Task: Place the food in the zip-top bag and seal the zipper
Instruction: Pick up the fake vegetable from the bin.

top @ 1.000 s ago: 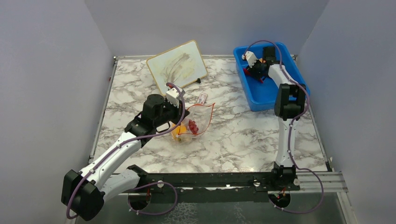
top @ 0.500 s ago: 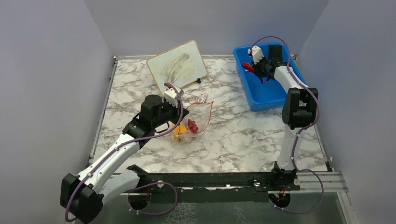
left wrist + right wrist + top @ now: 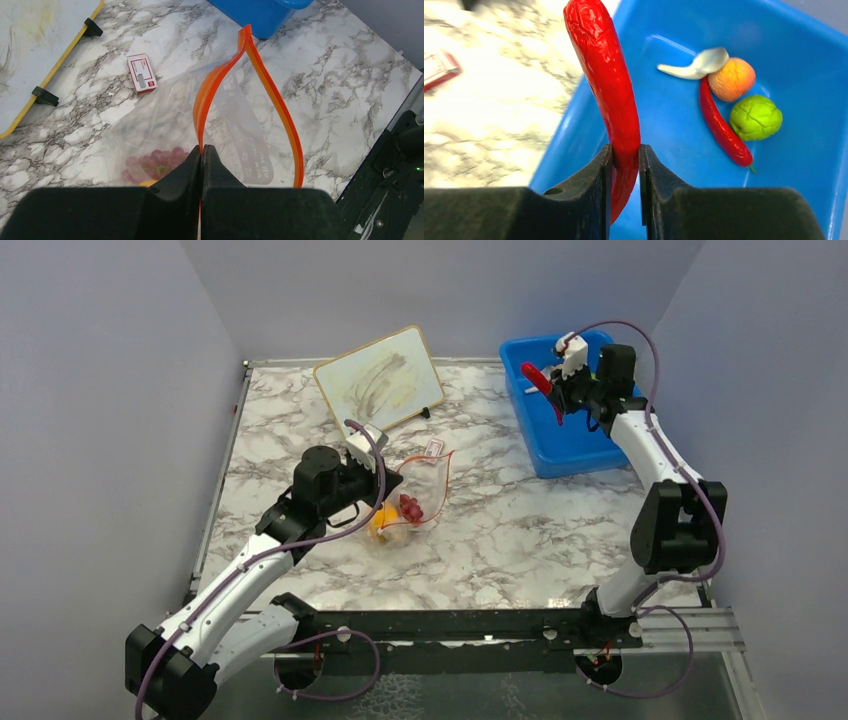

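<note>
My left gripper point(image 3: 201, 150) is shut on one side of the red-orange zipper point(image 3: 272, 95) of the clear zip-top bag point(image 3: 150, 115) and holds the mouth open in a loop. Purple-red grapes point(image 3: 155, 162) and an orange-yellow pepper point(image 3: 381, 520) lie inside the bag point(image 3: 420, 490). My right gripper point(image 3: 625, 150) is shut on a red chili point(image 3: 609, 75) and holds it above the left rim of the blue bin point(image 3: 804, 65). A second red chili point(image 3: 724, 130), a peach-coloured fruit point(image 3: 734, 79), a green round fruit point(image 3: 755, 117) and a white spoon point(image 3: 696, 65) lie in the bin.
A small whiteboard point(image 3: 380, 385) stands propped at the back of the marble table. A small red-and-white box point(image 3: 141, 73) lies just behind the bag. The blue bin point(image 3: 570, 445) sits at the back right. Grey walls close in three sides.
My right gripper has risen out of the bin with the red chili and the arm has swung to the right. My left gripper has shifted slightly, still holding the bag's mouth.
</note>
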Robot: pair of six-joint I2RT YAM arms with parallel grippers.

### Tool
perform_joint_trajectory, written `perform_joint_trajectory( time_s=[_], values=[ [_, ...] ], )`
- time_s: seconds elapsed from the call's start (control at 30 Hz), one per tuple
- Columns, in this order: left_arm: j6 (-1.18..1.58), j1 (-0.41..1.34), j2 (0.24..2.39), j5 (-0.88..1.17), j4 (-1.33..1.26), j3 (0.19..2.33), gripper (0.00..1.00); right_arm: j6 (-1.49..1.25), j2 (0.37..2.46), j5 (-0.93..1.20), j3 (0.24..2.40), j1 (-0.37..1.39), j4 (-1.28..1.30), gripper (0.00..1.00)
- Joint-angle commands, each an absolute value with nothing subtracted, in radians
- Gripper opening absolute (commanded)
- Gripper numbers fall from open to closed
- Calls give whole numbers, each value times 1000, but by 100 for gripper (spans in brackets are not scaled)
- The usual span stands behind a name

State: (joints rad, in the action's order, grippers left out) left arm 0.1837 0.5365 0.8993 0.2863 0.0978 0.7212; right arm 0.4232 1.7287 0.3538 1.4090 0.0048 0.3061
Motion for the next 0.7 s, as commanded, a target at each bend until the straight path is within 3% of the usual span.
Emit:
perform_joint_trajectory(
  time_s=[0.0,0.37,0.67],
  values=[
    [184,532,876,313,83,704,0,355,1545,550,1273,15,154,18],
    [192,531,879,338,82,703,0,406,1250,822,1027,73,-37,19],
    [201,532,881,336,82,703,0,468,1167,1083,905,220,-199,20]
  ],
)
